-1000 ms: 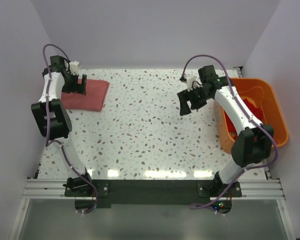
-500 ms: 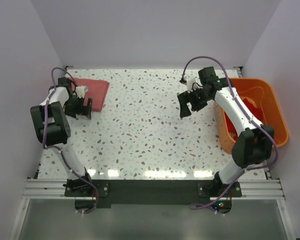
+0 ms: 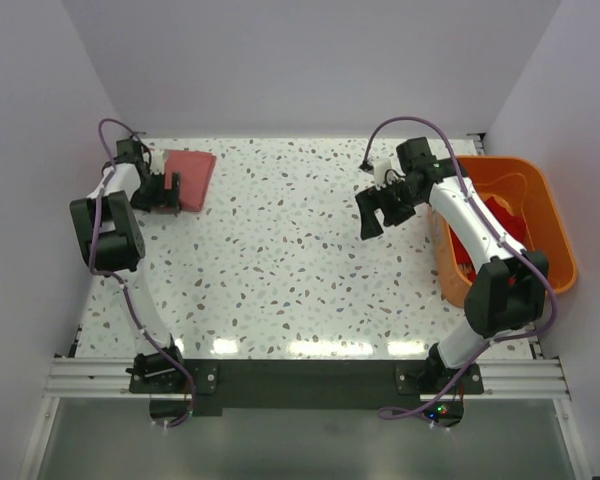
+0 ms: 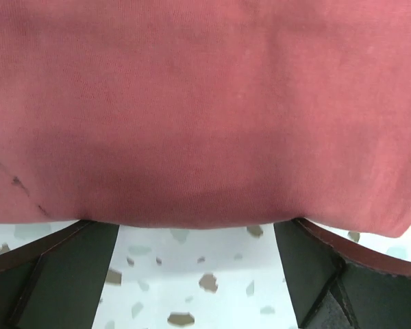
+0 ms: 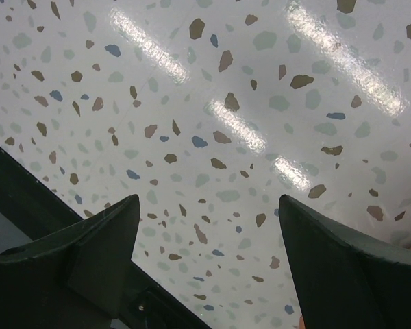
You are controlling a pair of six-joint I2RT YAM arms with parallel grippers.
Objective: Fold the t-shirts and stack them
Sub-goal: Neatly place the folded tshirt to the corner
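The folded red cotton t-shirt lies flat at the far left corner of the white speckled terrazzo bench. In the left wrist view its near edge spans the gap between the left arm's fingers, which are spread wide and pinch nothing. It looks light, soft and limp — likely to sag open if lifted by one layer, so a hold should take every layer at a folded edge or corner. The right arm's fingers are spread and empty above bare bench, near the orange plastic bin where more red cloth shows. The bench looks smooth and glossy — cloth should slide easily; pale lilac walls close in on three sides.
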